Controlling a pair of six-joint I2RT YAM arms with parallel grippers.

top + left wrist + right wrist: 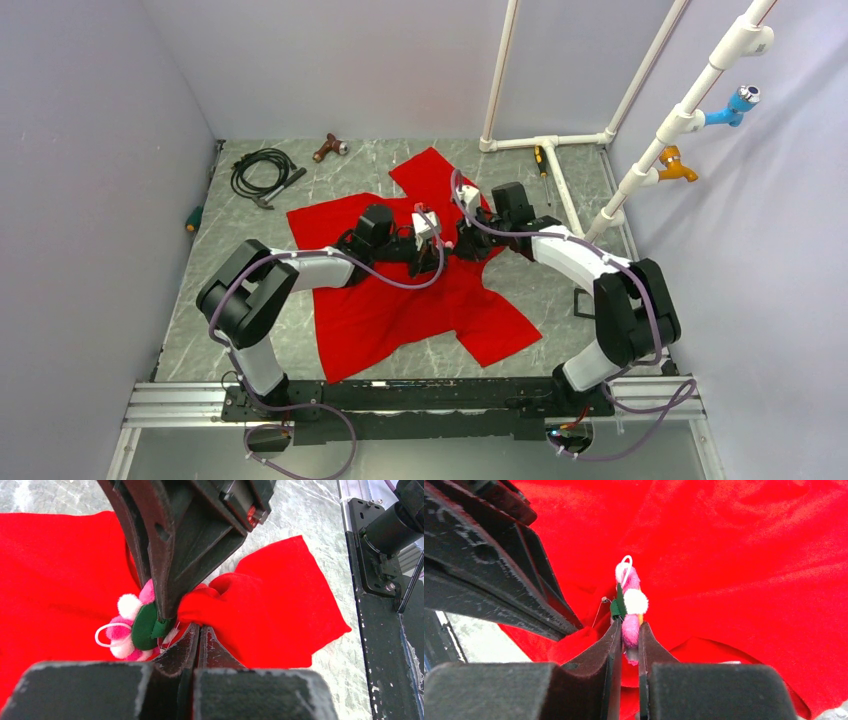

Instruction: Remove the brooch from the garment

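The red T-shirt (400, 310) lies spread on the marble table, bunched up in the middle where both grippers meet. The brooch (131, 630) is a small pink and white fluffy flower with a green back and a white loop. My left gripper (200, 628) is shut on a pinched fold of the shirt (270, 595) right beside the brooch. My right gripper (629, 627) is shut on the brooch (631, 605), edge on between its fingers, in front of the shirt (749, 555). In the top view the left gripper (437, 256) and right gripper (465, 243) hide most of the brooch.
A coiled black cable (262, 170) and a brown-handled tool (328, 148) lie at the back left. A green-handled screwdriver (193, 218) lies at the left edge. A yellow and black screwdriver (540, 160) and white pipes (560, 140) stand at the back right.
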